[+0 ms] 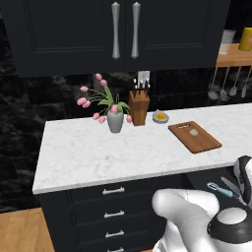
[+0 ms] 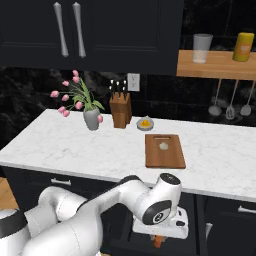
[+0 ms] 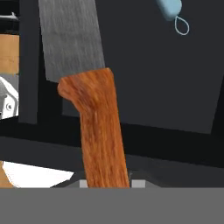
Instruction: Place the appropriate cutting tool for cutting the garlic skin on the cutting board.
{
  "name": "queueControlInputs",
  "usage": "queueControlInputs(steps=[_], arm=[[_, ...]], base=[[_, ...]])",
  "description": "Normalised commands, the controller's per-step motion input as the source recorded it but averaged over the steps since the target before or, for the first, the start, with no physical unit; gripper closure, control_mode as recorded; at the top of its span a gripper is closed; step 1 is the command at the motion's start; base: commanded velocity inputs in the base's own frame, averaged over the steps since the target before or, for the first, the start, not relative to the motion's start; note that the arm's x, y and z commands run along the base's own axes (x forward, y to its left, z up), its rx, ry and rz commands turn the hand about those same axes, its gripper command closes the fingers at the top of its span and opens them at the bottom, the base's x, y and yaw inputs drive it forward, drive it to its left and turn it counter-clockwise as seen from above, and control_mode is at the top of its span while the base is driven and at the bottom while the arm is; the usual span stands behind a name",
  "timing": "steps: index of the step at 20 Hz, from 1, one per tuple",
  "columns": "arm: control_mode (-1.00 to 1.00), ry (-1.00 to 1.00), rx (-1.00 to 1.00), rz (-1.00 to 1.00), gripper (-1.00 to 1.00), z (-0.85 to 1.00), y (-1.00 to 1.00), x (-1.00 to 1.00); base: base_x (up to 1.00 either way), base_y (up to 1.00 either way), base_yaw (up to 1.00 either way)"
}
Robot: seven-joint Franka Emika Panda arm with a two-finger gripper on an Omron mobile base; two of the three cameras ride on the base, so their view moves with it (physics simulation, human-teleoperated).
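I hold the knife [image 3: 94, 109] by its reddish handle; the fingers close on it, low below the bench [image 2: 75, 150]. The cutting board [image 2: 165, 155] with garlic [image 2: 163, 145] lies well above. Risk: the blade catches the bench edge when lifting, twisting the knife loose.

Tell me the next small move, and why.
Probably lift the knife straight up out of the drawer. In the hand view its reddish handle runs down into the tool, apparently held, and the hand sits below counter level, while the cutting board with the garlic lies above.
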Motion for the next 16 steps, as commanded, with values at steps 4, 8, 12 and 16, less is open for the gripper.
queueControlInputs(steps=[4,8,12,16], arm=[[-1.00,0.00,0.05,0.13,1.00,1.00,0.03,-0.50],[-1.00,-0.01,0.04,0.11,1.00,1.00,0.00,0.16],[-1.00,-0.06,0.07,0.06,1.00,0.93,0.00,0.93],[-1.00,-0.01,0.13,0.05,1.00,0.67,-0.02,1.00]], base=[[0.00,0.00,0.00],[0.00,0.00,0.00],[0.00,0.00,0.00],[0.00,0.00,0.00]])
